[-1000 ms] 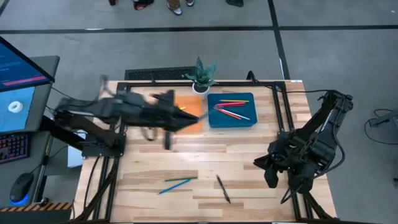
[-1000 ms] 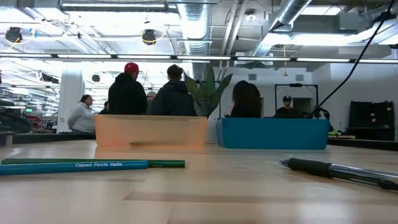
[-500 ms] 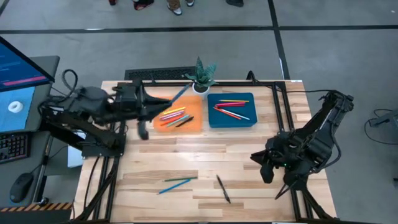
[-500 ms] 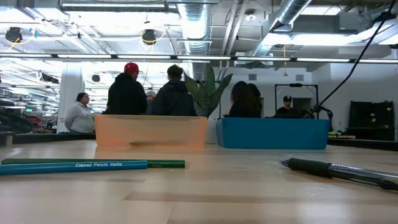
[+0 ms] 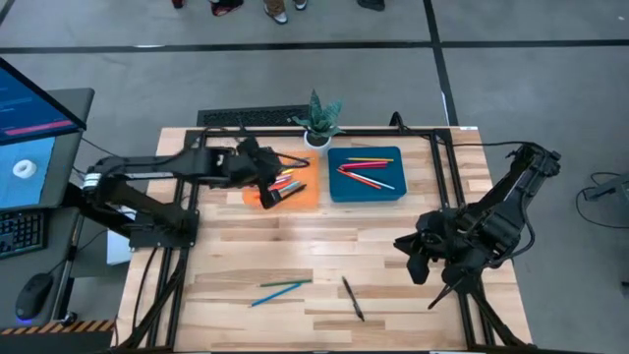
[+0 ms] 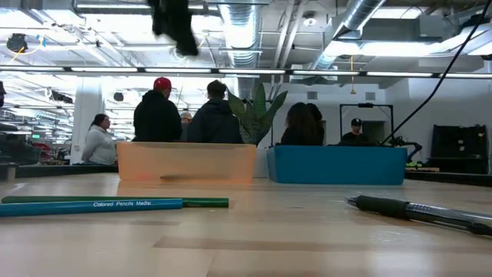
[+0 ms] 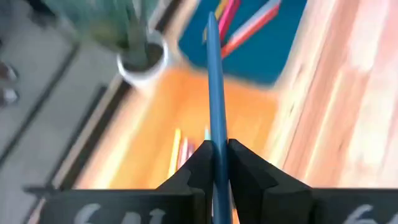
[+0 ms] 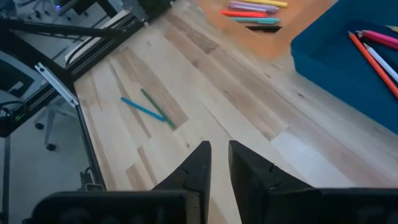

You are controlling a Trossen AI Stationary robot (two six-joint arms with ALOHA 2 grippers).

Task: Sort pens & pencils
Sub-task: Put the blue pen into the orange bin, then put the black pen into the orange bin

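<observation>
My left gripper (image 5: 267, 177) hovers above the orange tray (image 5: 307, 200) and is shut on a blue pencil (image 7: 213, 93). It shows in the low view as a dark shape (image 6: 174, 21) high over the trays. Several coloured pencils (image 5: 285, 183) lie in the orange tray. Red, pink, yellow and white sticks (image 5: 366, 172) lie in the blue tray (image 5: 339, 194). A blue pencil (image 5: 267, 292), a green pencil (image 5: 287, 284) and a black pen (image 5: 353, 298) lie flat near the table's near edge. My right gripper (image 5: 413, 264) waits partly open over the table's right side. My left gripper pinches the blue pencil's shaft (image 7: 216, 146) between its two fingers (image 7: 198, 163). The pencil runs along the fingers and sticks out far past their tips. It is lifted clear above the orange tray, its free end toward the potted plant and the blue tray.
A small potted plant (image 5: 319, 118) stands at the far edge between the two trays. Bare wood lies between the trays and the loose pencils. A black frame rail (image 5: 437, 187) runs along the table's right side. People stand in the room beyond the table (image 6: 184, 115).
My left gripper, carrying the blue pencil, drew back toward the table's left edge and then swung right again over the orange tray. It now shows at the top of the low view. My right gripper drifted slightly toward the table's left.
</observation>
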